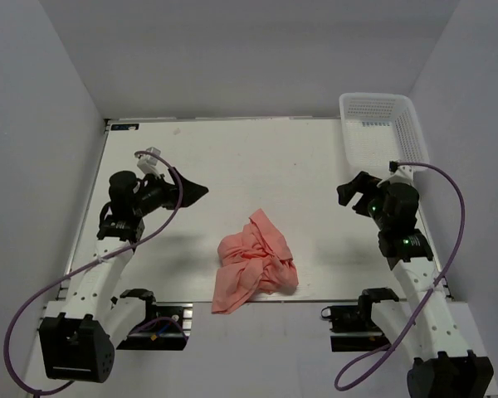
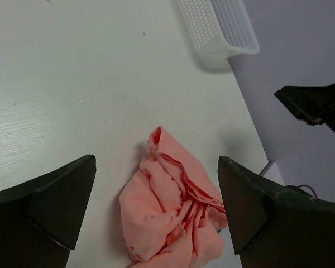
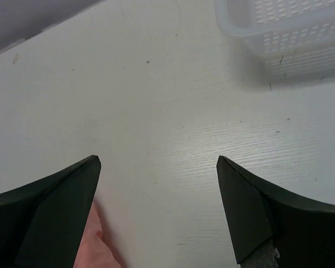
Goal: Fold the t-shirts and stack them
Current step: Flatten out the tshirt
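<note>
Both arms are hovering over the white desk (image 1: pixel 257 157) and neither one is gripping anything. The left hand (image 1: pixel 192 190) is hanging above the left half of the desk, pointing in toward the middle. In its own wrist view its two dark fingers (image 2: pixel 56 206) are standing wide apart, with nothing between them but open air.

The salmon-pink short-sleeved t-shirt (image 1: pixel 253 261) is lying below and ahead of that hand as a crumpled, unfolded heap. It is sitting in the middle of the desk's near side, between the two arms and well apart from both hands. One loose corner is reaching down to the near edge.

Over on the right, the right hand (image 1: pixel 354 191) is floating above the right half of the desk, also turned inward. It too is gaping wide in its wrist view and clasping nothing, its fingers (image 3: pixel 257 212) framing bare desk. A sliver of pink cloth is peeking in at the bottom left of that view, beside one finger, though I cannot tell whether it is touching.

The white plastic mesh basket (image 1: pixel 373 98) is sitting at the far right corner of the desk, beyond the right hand and well away from the shirt.
</note>
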Motion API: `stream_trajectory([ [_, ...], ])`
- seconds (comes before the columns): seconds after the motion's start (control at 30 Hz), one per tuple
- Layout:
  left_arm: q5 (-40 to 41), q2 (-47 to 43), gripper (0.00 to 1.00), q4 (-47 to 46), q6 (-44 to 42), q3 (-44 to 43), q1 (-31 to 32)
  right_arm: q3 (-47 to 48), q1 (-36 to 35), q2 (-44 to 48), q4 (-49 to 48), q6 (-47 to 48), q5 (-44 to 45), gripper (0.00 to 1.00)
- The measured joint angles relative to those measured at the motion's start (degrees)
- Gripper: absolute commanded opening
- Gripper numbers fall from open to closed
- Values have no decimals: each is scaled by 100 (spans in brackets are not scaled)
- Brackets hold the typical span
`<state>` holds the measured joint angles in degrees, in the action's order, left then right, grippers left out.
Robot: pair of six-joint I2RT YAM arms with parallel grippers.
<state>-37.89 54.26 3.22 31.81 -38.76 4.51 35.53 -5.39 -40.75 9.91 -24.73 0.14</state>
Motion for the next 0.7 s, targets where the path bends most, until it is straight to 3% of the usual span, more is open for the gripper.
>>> stream_trajectory([
  [0.27,-868,177,98,-678,146,581,52,341,-11,-898,332,192,-695,90],
  [0.4,-1128,92,96,-1185,490,1425,68,378,-50,-1255,251,378,-1375,90],
  [0.7,-1202,-1082,96,-1279,1220,2747,732,382,-573,-1858,-129,651,-2393,90],
])
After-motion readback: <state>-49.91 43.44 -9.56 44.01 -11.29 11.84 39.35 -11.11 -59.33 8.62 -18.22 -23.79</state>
